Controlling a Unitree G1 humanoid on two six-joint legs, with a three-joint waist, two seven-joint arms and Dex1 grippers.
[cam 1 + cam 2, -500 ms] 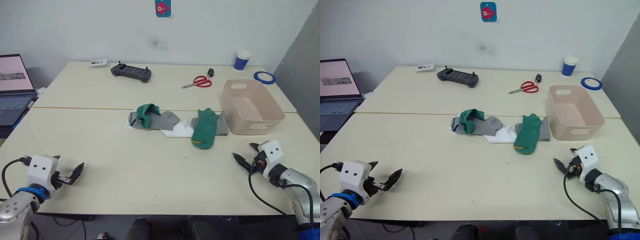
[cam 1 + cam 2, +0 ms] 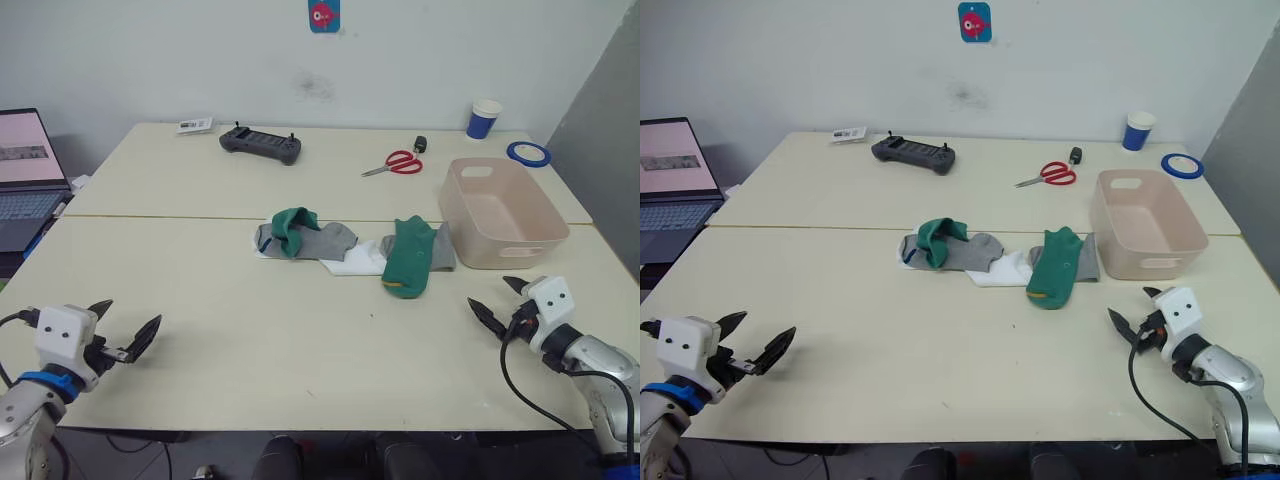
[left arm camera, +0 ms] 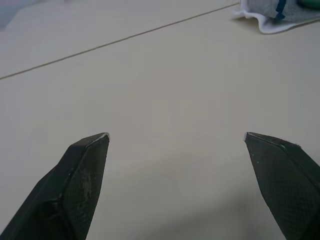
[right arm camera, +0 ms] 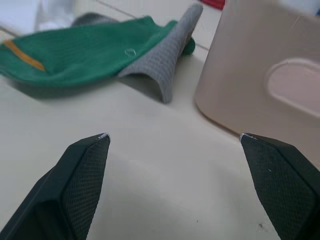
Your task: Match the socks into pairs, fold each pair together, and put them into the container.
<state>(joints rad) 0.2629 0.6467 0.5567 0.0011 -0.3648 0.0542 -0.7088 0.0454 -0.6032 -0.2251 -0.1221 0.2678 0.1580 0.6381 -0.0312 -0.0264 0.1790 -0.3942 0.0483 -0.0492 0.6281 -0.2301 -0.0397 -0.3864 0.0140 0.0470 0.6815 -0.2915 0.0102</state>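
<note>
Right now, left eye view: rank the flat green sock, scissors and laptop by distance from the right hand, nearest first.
From the right hand:
1. Flat green sock, mid-table, beside the pink container.
2. Scissors, far side, right of centre.
3. Laptop, off the table's far left edge.

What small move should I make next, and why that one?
Probably reach the right gripper forward to the flat green sock. Both grippers are open and hold nothing; the left gripper sits at the table's near edge, far from the pile. The socks are unpaired, the container looks empty, and this sock lies on top, nearest the right gripper.
</note>
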